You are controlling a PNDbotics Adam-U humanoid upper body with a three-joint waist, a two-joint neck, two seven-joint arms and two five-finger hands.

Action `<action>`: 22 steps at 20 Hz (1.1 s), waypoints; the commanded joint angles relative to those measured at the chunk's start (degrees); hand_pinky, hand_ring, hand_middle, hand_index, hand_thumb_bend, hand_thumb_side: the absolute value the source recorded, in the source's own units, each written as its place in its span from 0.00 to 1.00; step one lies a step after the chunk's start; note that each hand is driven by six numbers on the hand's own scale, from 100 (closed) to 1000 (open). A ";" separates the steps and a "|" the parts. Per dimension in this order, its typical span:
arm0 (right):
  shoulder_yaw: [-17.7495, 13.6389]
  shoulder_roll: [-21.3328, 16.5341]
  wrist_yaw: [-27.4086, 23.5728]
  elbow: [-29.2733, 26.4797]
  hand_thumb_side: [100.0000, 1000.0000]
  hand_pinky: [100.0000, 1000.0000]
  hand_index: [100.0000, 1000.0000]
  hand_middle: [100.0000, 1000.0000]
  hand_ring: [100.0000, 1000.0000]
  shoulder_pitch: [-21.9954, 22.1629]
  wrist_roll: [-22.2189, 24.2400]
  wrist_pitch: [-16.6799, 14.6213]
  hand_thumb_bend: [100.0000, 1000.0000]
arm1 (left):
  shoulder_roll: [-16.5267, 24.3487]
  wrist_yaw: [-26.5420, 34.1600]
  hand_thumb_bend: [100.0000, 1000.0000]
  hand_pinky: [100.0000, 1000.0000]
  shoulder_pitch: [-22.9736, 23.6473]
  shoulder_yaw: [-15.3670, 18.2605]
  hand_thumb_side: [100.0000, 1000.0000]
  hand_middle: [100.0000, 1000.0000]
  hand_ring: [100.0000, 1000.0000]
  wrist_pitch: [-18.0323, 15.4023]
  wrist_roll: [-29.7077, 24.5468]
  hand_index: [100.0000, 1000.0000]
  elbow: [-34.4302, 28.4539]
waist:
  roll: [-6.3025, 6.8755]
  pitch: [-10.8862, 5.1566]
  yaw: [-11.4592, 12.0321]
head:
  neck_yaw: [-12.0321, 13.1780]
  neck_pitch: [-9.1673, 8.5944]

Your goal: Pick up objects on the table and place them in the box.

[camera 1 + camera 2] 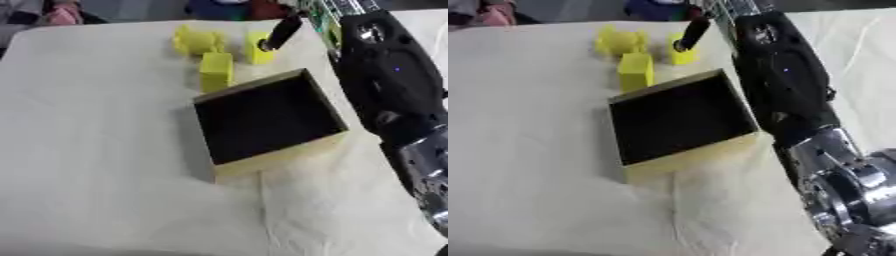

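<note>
Box (325, 145): mid-table, black inside, yellow walls, nothing visible in it.
Blocks: three yellow, just beyond box; tall one (216, 71) nearest, far-left one (194, 40), far-right one (256, 49).
Right hand (282, 32): my fingertip was above far-right block; whether fingers were apart or curled, couldn't tell.
Table (96, 150): white cloth.

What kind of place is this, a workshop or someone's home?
Probably a robot test room: a table under a plain cloth holds only yellow blocks and an open box, with the robot's right hand reaching to the blocks.
</note>
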 commanded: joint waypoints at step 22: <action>0.33 0.15 3.79 8.61 0.35 0.88 1.00 0.93 0.93 -4.42 2.92 1.44 0.26 | 2.09 0.20 0.05 0.69 -0.77 0.31 0.57 0.72 0.69 -0.01 -0.31 0.94 -0.78 | 0.06 -0.78 0.09 | 0.16 -0.15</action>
